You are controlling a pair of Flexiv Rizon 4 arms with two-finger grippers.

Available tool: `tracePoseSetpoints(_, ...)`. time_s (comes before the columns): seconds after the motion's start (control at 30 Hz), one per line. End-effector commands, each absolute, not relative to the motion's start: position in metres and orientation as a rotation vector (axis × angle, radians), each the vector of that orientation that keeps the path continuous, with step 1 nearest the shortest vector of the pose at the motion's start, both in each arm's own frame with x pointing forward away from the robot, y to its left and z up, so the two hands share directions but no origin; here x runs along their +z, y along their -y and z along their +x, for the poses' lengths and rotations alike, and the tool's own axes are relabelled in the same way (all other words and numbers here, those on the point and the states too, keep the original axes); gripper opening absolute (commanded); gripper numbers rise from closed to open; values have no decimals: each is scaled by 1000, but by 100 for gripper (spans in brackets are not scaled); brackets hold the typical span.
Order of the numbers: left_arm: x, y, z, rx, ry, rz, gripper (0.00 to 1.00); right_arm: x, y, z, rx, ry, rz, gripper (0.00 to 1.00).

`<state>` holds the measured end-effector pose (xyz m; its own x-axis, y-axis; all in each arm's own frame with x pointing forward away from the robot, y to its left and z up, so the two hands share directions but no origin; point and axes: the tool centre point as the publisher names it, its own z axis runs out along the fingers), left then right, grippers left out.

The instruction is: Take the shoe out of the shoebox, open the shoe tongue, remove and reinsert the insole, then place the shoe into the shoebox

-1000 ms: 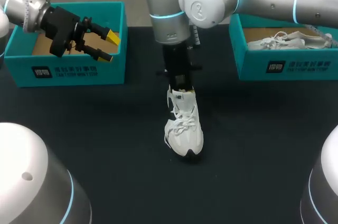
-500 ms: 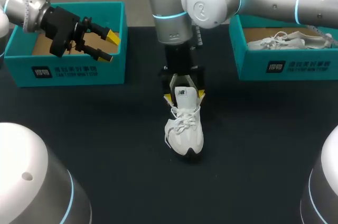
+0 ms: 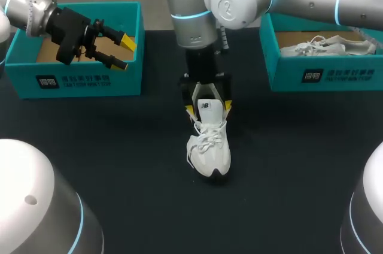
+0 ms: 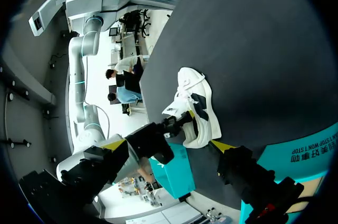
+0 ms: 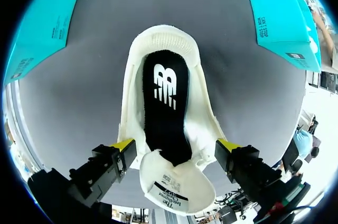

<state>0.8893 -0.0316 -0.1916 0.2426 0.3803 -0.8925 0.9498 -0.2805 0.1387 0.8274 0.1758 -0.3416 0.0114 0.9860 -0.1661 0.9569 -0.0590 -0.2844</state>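
- Shoe (image 3: 208, 149): white, upright on its sole on the black table (image 3: 119, 146), toe toward the robot, outside both boxes.
- Insole (image 5: 163, 97): black, lying flat inside the shoe. Tongue (image 5: 177, 184) stands up above the laces, so the opening is exposed.
- Right gripper (image 3: 207, 105): directly above the shoe's heel end. Fingers spread, yellow tips inside the shoe's opening, pushing its two sides apart, nothing pinched.
- Left shoebox (image 3: 78, 77): teal, behind and well to the left of the shoe. Only a bare brown floor shows inside.
- Left gripper (image 3: 119, 53): hangs over that box, far from the shoe, fingers apart and empty.
- Right shoebox (image 3: 311, 68): teal, behind and well to the right of the shoe. It holds a second shoe (image 3: 323, 45), white, laces visible.
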Motion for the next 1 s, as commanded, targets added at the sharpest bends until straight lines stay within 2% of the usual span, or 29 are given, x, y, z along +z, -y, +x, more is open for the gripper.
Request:
tracePoseSetpoints(0.03, -192, 31, 890, -1003, -1223, 1801, 100, -343, -172, 820, 483, 2078, -2178, 100)
tracePoseSetpoints(0.47, -192, 31, 890, -1003, -1223, 1801, 100, -342, -168, 801, 497, 2043, -2205, 100)
tracePoseSetpoints(0.97, -192, 31, 890, -1003, -1223, 1801, 100, -318, -165, 759, 500, 2051, -2230, 100)
tracePoseSetpoints(1.0, -192, 31, 890, -1003, -1223, 1801, 100, -316, -166, 758, 489, 2051, -2237, 82)
